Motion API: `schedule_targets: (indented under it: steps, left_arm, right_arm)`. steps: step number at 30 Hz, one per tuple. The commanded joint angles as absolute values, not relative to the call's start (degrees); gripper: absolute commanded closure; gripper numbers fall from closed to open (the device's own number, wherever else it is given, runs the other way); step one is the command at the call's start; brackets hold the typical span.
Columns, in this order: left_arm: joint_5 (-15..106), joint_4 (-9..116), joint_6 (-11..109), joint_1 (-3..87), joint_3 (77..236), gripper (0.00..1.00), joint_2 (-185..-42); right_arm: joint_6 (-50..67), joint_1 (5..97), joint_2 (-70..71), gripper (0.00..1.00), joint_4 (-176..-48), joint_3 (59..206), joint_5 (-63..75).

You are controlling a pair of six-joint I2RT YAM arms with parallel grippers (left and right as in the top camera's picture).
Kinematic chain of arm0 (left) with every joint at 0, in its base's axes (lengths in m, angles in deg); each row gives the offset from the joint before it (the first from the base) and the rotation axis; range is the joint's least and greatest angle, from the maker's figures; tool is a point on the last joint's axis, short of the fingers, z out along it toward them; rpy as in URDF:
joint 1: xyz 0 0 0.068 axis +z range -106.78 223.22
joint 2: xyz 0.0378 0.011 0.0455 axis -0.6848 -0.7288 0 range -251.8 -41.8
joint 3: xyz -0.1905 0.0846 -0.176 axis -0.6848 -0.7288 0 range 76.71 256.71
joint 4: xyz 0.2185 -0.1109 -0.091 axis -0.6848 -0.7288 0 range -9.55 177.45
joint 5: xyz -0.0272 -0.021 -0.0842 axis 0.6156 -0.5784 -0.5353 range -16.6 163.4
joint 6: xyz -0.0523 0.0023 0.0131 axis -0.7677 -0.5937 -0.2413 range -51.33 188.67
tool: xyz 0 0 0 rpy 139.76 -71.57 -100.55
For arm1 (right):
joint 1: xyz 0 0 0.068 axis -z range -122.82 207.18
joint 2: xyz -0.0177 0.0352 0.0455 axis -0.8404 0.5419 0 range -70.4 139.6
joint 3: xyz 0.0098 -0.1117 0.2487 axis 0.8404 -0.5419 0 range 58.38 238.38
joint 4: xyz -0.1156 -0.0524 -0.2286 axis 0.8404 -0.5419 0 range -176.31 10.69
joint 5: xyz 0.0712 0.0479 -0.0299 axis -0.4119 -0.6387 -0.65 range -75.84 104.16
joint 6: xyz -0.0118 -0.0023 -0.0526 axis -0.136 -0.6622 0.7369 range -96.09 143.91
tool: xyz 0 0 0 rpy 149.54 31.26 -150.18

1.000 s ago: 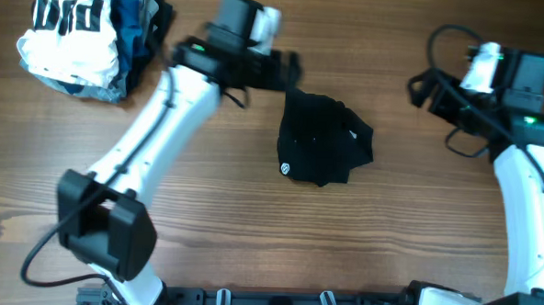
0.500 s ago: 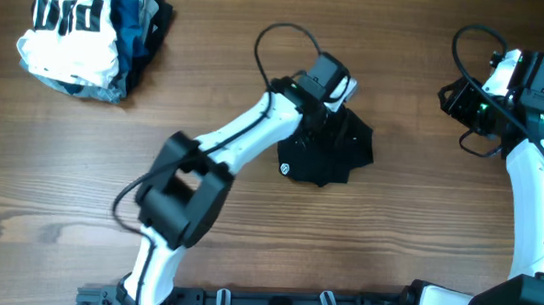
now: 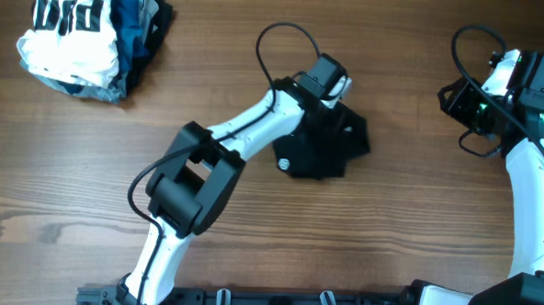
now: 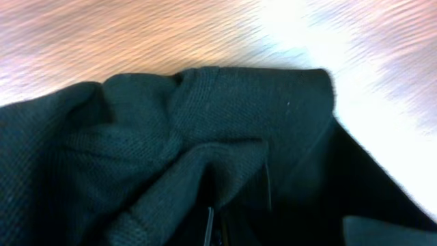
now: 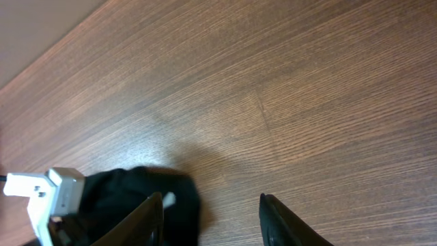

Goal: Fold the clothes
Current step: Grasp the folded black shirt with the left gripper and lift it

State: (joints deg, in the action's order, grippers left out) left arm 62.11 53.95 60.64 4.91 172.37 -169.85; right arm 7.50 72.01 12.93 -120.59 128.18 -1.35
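Where they lie crumpled on the counter (image 3: 416,232), well apart from the pile of striped white and blue garments (image 3: 75,34), the clothes (image 3: 341,148) are clamped by the left pincer (image 3: 317,125), with fabric bunched at its tips. Even farther from that pile, the right pincer (image 5: 212,201) is held apart above the wood.

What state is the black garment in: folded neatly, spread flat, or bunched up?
Bunched up: the black garment lies in a crumpled heap with uneven edges.
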Motion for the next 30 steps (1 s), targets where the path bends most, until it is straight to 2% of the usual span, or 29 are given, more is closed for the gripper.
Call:
schedule_targets:
  steps: [1, 4, 5, 7, 10, 13, 14, 16, 25, 28, 30]
  left_arm:
    - [81.7, 47.0, 75.6, 12.6, 170.7, 0.96, -173.5]
    - [88.5, 45.6, 82.0, 16.6, 170.6, 0.92, -173.6]
    - [90.2, 46.0, 83.9, 18.1, 170.6, 0.87, -173.6]
    - [91.0, 47.1, 87.8, 21.0, 170.6, 0.64, -173.6]
    - [91.1, 49.0, 92.7, 24.4, 170.7, 0.38, -173.4]
    - [91.7, 49.3, 96.7, 25.4, 172.0, 0.19, -171.8]
    - [91.9, 49.3, 96.7, 25.3, 172.8, 0.16, -171.0]
    - [91.9, 49.3, 96.3, 24.5, 174.6, 0.12, -169.5]
    - [86.6, 47.0, 97.9, 17.7, 179.1, 0.08, -162.2]
    - [85.4, 39.6, 98.4, 15.6, 179.0, 0.08, -162.2]
    - [83.7, 29.6, 96.3, 14.9, 179.0, 0.09, -163.0]
  right_arm:
    - [8.5, 72.1, 13.4, 0.55, -120.5, 128.0, -0.6]
    - [8.5, 72.1, 13.4, 0.55, -120.5, 128.0, -0.6]
    - [8.5, 72.1, 13.4, 0.55, -120.5, 128.0, -0.6]
    - [8.5, 72.1, 13.5, 0.55, -120.5, 128.0, -0.6]
    - [8.7, 72.1, 13.6, 0.54, -120.5, 128.0, -0.6]
    - [8.9, 72.1, 14.1, 0.54, -120.4, 128.0, -0.6]
    - [8.9, 72.1, 14.3, 0.54, -120.4, 128.0, -0.6]
    - [8.8, 72.1, 14.7, 0.54, -120.3, 128.0, -0.6]
    - [8.8, 72.1, 16.8, 0.53, -120.1, 128.0, -0.7]
    - [8.8, 72.1, 16.8, 0.46, -120.1, 128.0, -0.7]
    - [8.9, 72.1, 16.9, 0.38, -120.1, 128.0, -0.7]
